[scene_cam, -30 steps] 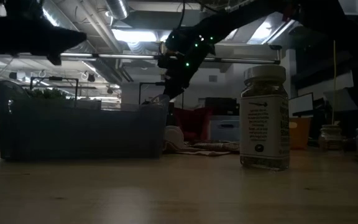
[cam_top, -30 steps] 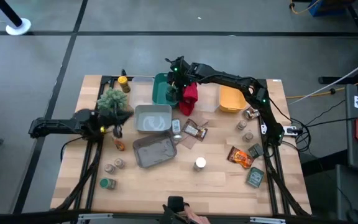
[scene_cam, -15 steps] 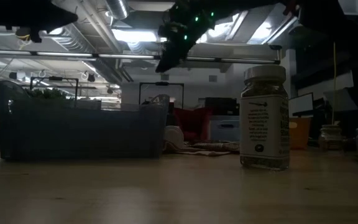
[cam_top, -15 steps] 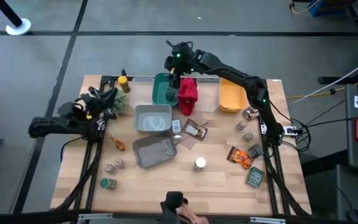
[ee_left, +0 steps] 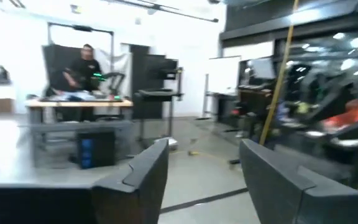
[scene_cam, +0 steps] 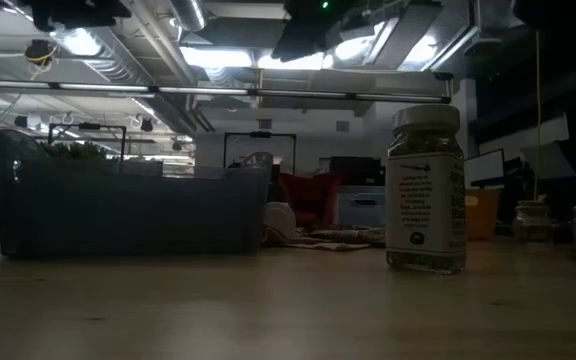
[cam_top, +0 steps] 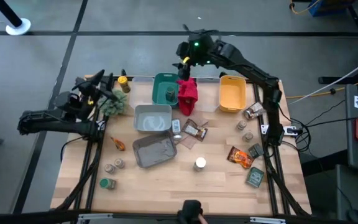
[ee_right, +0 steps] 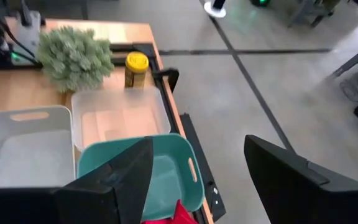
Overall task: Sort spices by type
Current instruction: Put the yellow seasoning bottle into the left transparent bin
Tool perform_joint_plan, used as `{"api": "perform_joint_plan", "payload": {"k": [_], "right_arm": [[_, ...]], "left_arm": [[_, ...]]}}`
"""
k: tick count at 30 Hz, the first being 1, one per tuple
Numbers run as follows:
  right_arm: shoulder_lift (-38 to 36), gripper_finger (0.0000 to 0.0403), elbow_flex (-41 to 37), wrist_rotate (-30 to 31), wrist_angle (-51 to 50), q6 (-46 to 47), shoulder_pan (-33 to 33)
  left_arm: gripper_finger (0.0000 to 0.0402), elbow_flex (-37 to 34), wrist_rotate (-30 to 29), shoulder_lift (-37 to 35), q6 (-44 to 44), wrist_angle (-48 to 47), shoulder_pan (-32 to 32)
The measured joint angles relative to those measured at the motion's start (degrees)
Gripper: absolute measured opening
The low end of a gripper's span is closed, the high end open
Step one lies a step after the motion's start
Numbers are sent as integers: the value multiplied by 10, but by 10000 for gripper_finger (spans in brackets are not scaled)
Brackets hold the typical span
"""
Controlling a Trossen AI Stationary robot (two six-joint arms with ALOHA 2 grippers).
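The spices lie spread over the table. A white-lidded jar (cam_top: 200, 163) stands near the front, the same jar (scene_cam: 426, 190) looming in the low view. A yellow-lidded jar (cam_top: 124, 84) sits at the far left, and one jar (cam_top: 171, 94) is inside the green bin (cam_top: 161, 81). An orange packet (cam_top: 240, 157) and a green packet (cam_top: 255, 177) lie front right. My left gripper (ee_left: 204, 146) is open, raised at the table's far left (cam_top: 98, 79) beside the plant (cam_top: 112, 104), pointing level into the room. My right gripper (ee_right: 197, 142) is open, high over the green bin's far rim (cam_top: 184, 62).
A red cloth (cam_top: 188, 93) lies beside the green bin, a yellow bin (cam_top: 232, 96) to its right. A white bin (cam_top: 153, 118) and a grey bin (cam_top: 154, 149) sit mid-table, a clear tray (ee_right: 120, 118) at the far edge. More jars (cam_top: 248, 135) stand right, others (cam_top: 112, 165) front left.
My left gripper has risen from the table near the plant, moved toward the far left corner and tipped up from pointing down to level. My right gripper has lifted away from the green bin and red cloth and drawn toward the far edge.
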Motion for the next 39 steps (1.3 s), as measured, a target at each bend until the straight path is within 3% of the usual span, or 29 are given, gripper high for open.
{"api": "perform_joint_plan", "payload": {"k": [10, 15, 19, 24, 33, 39], "right_arm": [[-41, 250, 0, -3, -66, 12, 20], [-41, 250, 0, -3, -124, 12, 40], [-41, 250, 0, -3, -156, 18, 57], [-44, 250, 0, -3, -184, 24, 74], [-50, 250, 0, -6, -204, 25, 84], [-50, 250, 0, -7, -206, 25, 84]], "left_arm": [[205, 101, -3, 140, 10, -2, 119], [204, 116, 42, 194, -22, -2, 191], [204, 116, 124, 230, -100, -34, 260], [203, 116, 236, 264, -180, -145, 353], [203, 116, 447, 320, -266, -244, 522], [203, 139, 591, 364, -298, -291, 594]]}}
